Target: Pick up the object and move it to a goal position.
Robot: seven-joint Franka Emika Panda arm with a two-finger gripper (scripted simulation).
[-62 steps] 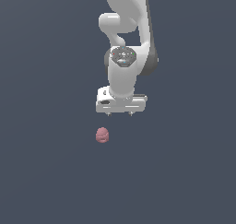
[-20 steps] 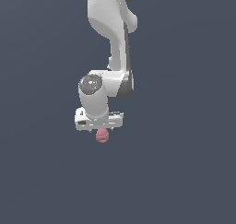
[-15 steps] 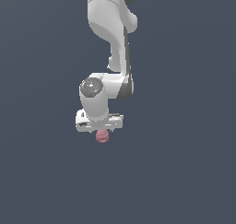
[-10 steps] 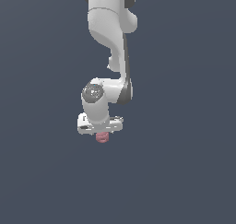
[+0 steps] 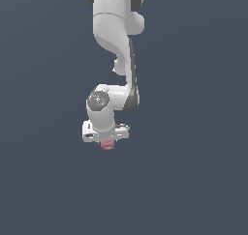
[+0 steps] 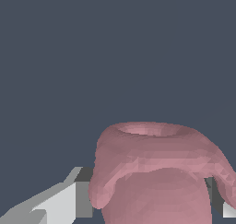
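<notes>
The object (image 5: 107, 144) is a small dull pink-red lumpy blob on the dark floor. In the exterior view only its lower part shows under the white hand. My gripper (image 5: 106, 141) points straight down over it. In the wrist view the object (image 6: 156, 172) fills the space between the two fingers. One finger (image 6: 76, 202) presses its one side and the other finger (image 6: 216, 197) its opposite side. The jaws look shut on the object. It still rests at floor level.
Plain dark grey-blue floor (image 5: 193, 181) lies all around. The white arm (image 5: 116, 31) rises above the hand toward the exterior view's top. No goal marker shows.
The gripper came from above and to the exterior view's right of the object, then lowered over it. Over the last second it sank a little more. The object has not moved.
</notes>
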